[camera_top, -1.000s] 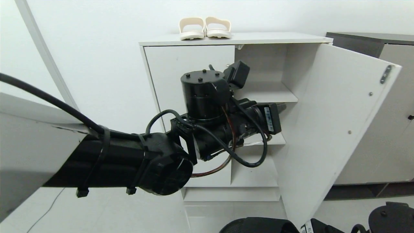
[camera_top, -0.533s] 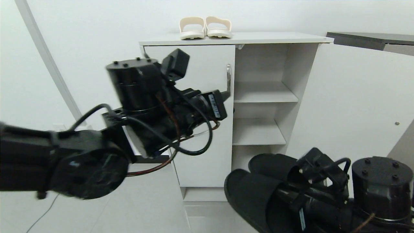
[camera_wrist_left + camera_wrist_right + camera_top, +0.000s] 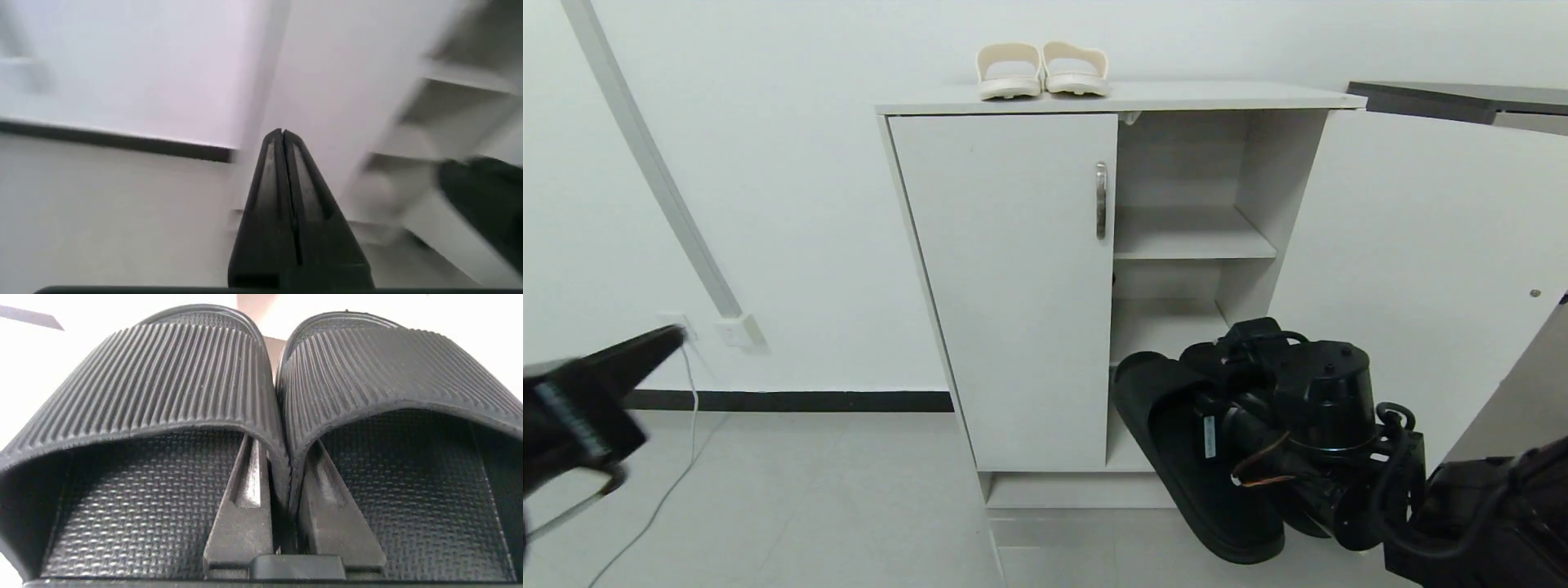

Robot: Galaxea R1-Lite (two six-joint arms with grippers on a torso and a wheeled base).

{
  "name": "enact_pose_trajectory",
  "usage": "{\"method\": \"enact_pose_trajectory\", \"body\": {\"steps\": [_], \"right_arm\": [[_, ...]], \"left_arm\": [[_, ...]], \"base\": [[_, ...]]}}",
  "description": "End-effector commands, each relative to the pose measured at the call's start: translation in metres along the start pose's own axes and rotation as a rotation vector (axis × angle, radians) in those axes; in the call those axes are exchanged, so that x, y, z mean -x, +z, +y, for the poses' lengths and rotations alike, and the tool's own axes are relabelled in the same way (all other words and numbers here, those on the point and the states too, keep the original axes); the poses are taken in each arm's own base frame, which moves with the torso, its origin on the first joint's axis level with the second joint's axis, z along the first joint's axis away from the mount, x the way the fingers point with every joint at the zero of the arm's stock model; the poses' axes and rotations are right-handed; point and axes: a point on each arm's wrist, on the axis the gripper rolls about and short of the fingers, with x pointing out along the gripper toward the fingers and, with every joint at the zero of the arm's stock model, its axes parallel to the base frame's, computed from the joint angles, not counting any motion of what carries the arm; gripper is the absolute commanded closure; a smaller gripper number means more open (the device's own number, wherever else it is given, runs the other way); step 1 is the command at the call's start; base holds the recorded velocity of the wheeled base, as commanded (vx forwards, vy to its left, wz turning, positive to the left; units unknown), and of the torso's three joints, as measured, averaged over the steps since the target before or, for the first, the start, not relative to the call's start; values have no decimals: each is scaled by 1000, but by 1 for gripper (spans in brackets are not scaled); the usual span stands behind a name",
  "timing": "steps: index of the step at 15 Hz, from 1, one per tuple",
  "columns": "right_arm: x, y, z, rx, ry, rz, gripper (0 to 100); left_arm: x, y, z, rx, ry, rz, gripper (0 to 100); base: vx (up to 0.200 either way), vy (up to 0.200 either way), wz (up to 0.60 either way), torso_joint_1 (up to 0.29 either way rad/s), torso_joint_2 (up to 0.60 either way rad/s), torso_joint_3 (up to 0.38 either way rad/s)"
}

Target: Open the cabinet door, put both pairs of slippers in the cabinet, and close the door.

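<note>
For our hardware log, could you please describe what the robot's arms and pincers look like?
Both arms are black. The left pincer has two flat tapering fingers. The right arm has a round joint with bolt heads, looped black cables, a reddish wire and a white label.

Head cam: set high, facing fwd and down at the white cabinet (image 3: 1005, 286) from mid distance, whole front in frame. Left wrist cam: sits behind the left gripper (image 3: 282, 135), looking along its pressed-together jaws; beyond the tips lie floor (image 3: 98, 212), wall (image 3: 122, 65) and cabinet front. Right wrist cam: behind the right gripper (image 3: 286, 449), v. close, with the black slippers (image 3: 163, 392) wrapped over both jaws. Head and left wrist cams share the cabinet and slippers.
</note>
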Motion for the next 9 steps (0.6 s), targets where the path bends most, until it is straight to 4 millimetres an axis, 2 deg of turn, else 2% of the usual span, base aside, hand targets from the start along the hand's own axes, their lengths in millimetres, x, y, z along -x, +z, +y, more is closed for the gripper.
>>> {"method": "enact_pose_trajectory", "body": {"steps": [1,3,5,7,9], "right_arm": [[-8,-7,2,11,-7,23,100],[-7,-9,2,12,-6,24,100],[-5,-14,3,19,2,31,100],[-4,-17,6,23,12,29,100],[-4,-19,9,27,18,30,100]], "left_arm": [[90,-73,47,-2,342,-80,100],[107,-104,52,1,429,-100,100],[118,-127,54,-5,490,-106,100],[115,-139,56,-17,473,-82,100],[115,-152,57,-25,368,-85,100]], "base": [[0,0,0,0,0,0],[0,0,0,0,0,0],[0,0,0,0,0,0],[0,0,0,0,0,0],[0,0,0,0,0,0]]}}
